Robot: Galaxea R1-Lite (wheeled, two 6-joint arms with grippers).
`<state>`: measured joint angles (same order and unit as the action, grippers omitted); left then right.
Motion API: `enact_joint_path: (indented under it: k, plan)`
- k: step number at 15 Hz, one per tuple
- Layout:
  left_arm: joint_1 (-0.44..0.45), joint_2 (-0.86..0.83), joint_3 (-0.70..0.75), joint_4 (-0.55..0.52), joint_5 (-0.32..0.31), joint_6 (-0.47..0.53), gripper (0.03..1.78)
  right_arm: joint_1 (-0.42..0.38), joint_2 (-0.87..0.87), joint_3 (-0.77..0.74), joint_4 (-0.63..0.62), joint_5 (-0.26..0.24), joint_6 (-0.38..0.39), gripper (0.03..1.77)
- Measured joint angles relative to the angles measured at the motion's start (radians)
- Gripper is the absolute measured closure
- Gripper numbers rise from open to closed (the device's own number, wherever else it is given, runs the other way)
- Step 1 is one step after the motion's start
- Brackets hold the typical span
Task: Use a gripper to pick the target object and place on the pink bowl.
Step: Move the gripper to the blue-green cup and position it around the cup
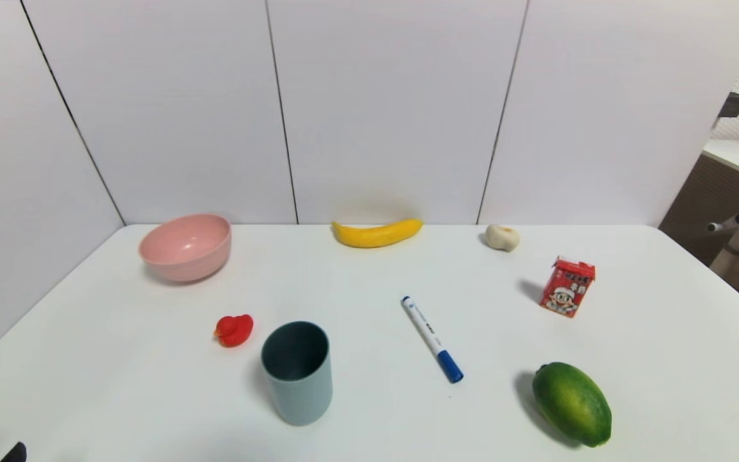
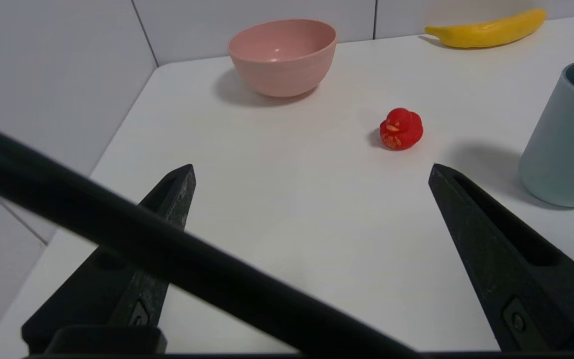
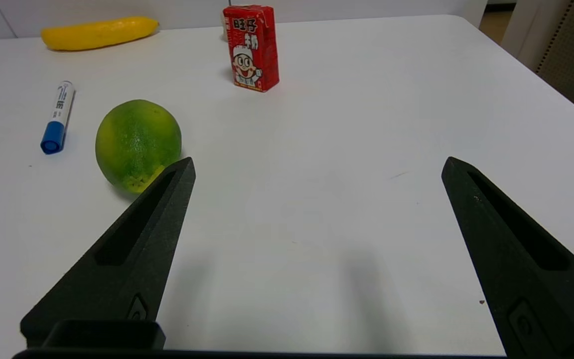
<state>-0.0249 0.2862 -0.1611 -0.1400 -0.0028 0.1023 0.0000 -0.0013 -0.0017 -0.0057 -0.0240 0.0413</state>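
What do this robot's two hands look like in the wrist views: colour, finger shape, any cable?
Both are matte black, with two long fingers tapering to points, each finger with a recessed slot along its inner face and a small screw near its base. The left hand has a thick black cable crossing in front of it; the right hand shows no cable.

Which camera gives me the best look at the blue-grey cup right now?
The head view: the whole cup stands upright near the red duck. The left wrist view cuts it off at the picture's edge, past the open left gripper. The right wrist view misses it.
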Motion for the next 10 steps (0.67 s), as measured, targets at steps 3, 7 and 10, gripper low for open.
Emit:
enact_joint_path:
  k: [3, 7, 10]
  plan:
    - [-0.059, 0.151, -0.121, -0.003, -0.031, 0.089, 0.12, 0.000, 0.000, 0.000, 0.000, 0.000, 0.000, 0.09]
    - [-0.210, 0.383, -0.264, -0.004, -0.063, 0.122, 0.12, 0.000, 0.000, 0.000, 0.000, 0.000, 0.000, 0.09]
    - [-0.333, 0.522, -0.302, -0.036, -0.076, 0.118, 0.12, 0.000, 0.000, 0.000, 0.000, 0.000, 0.000, 0.09]
